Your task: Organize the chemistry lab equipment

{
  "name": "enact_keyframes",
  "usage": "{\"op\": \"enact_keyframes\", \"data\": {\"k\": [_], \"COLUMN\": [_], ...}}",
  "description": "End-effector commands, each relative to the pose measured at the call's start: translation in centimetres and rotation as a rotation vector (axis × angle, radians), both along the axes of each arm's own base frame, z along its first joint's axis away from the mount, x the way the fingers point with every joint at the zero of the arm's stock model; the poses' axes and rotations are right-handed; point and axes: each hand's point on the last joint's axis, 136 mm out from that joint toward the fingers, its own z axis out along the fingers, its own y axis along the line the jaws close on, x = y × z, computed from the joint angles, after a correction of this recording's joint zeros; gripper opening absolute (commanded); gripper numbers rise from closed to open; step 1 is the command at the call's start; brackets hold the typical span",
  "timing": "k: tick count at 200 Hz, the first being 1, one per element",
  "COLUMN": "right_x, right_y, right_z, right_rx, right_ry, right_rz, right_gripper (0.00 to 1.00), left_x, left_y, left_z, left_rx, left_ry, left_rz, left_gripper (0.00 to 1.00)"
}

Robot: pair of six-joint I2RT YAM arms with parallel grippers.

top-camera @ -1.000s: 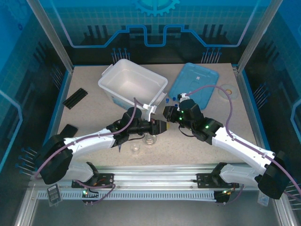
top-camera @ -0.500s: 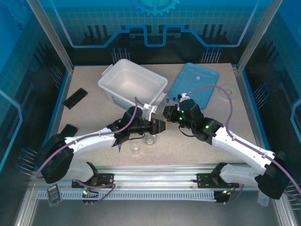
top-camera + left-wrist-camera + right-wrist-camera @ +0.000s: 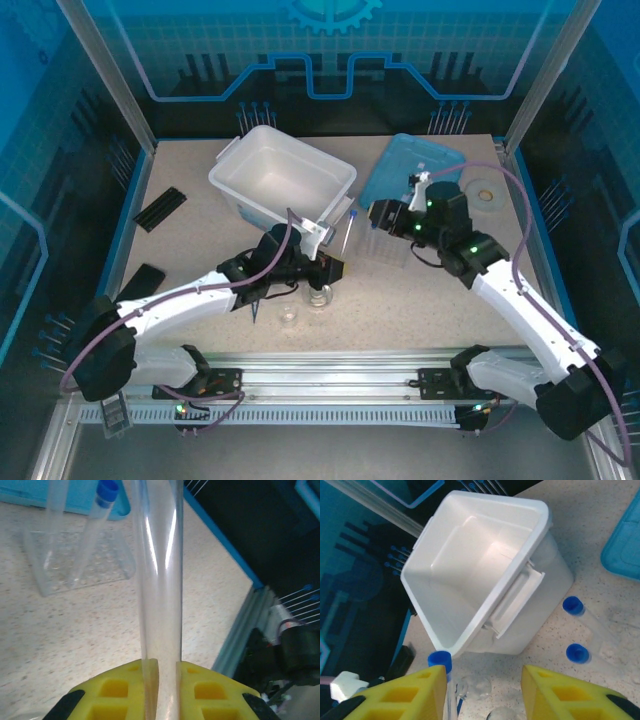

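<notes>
Tube [image 3: 160, 580] in left gripper [image 3: 167, 666], bin corner [image 3: 338, 197] beside

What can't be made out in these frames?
- Left wrist: the held tube in the left end effector runs off the top edge, so its cap is cut off.
- Right wrist: the beakers are cropped by the bottom edge.
- Top view: the rack is clear and small, so which holes are filled cannot be told.
</notes>
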Motion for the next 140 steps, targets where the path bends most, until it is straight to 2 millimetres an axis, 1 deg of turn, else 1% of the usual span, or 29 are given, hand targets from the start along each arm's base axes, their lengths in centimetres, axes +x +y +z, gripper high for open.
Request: {"op": "enact_keyframes", "data": {"k": [1,12,28,45,96,140], "right_x": [-1.6,-1.9,-2.1,-2.3,-2.5,-2.6], "right_y": [2.0,2.5,2.7,2.9,3.9,4.5], "right_z": [-0.2,-0.4,-1.1,-1.2,-1.1,-1.6], "right_rx": [0.064,0.064,0.045,0.048,0.108,0.109], "right_ry": [0.081,0.105,0.132,0.132,0.137,0.152], "right_rz": [0.238,0.294,0.331,0.350,0.406,0.431], "right_gripper": [0.45,0.45,0.45,0.45,0.45,0.45], "left_x": [1.0,1.3,1.6,1.6,0.9,0.3], "left_y": [1.7,2.3,3.0,3.1,2.3,1.6], "left_z": [0.1,-0.2,-0.5,-0.6,-1.4,-1.0], "left_rx": [0.143,0.189,0.242,0.273,0.348,0.341], "left_ry": [-0.107,-0.126,-0.147,-0.171,-0.211,-0.236], "left_rz": [0.026,0.040,0.061,0.068,0.035,0.009], "left_gripper": [0.10,0.10,0.10,0.10,0.11,0.11]}}
